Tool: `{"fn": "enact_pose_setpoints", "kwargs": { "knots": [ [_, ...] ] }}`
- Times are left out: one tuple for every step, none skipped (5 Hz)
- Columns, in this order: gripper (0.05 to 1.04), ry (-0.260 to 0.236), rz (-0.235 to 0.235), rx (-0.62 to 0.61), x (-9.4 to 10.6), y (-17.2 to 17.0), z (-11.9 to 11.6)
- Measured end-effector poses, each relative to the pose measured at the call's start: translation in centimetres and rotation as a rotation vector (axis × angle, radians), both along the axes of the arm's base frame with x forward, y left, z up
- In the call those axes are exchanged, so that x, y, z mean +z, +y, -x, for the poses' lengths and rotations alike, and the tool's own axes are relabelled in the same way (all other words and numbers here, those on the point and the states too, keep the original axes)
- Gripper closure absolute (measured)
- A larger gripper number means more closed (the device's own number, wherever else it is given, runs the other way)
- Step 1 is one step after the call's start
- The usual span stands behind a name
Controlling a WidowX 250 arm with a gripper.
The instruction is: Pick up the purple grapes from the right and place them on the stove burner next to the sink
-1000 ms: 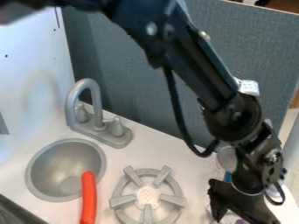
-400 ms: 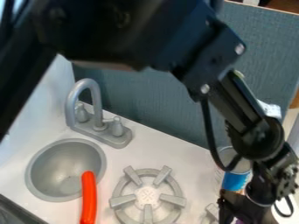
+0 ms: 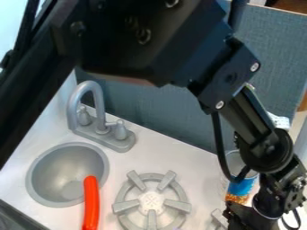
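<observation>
Can't tell if the pincer (image 3: pixel 239 219) is clenched or released. Blue-and-orange container (image 3: pixel 241 187) near it looks stiff, maybe slick, so I'd grab its sides mid-height.

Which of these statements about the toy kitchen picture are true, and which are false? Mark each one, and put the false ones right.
1. The gripper is at the upper left of the view. False: it is at the lower right.

2. A container with a blue band stands near the gripper. True.

3. The gray faucet stands beside the sink. True.

4. The burner is square. False: it is round, with prongs pointing inward.

5. The long thing whose tip overlaps the sink in the view is green. False: it is red-orange.
</observation>
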State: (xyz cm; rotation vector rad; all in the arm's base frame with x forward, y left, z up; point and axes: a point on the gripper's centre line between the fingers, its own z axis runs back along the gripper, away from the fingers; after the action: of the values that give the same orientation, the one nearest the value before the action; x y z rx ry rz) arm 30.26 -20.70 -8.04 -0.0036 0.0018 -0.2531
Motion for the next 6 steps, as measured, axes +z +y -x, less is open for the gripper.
{"fn": "enact_pose_setpoints", "kwargs": {
  "knots": [
    [0.513, -0.001, 0.003, 0.001, 0.0, 0.1, 0.2],
    [0.543, -0.039, 0.022, 0.034, 1.2, 0.5, 0.9],
    [0.544, -0.105, 0.038, 0.092, 3.6, 1.3, 1.6],
    [0.544, -0.155, 0.103, 0.134, 5.2, 2.1, 2.9],
    [0.544, -0.164, 0.073, 0.346, 6.2, 4.8, 3.3],
    [0.544, -0.162, 0.072, 0.503, 6.7, 8.1, 3.5]
  ]
}}
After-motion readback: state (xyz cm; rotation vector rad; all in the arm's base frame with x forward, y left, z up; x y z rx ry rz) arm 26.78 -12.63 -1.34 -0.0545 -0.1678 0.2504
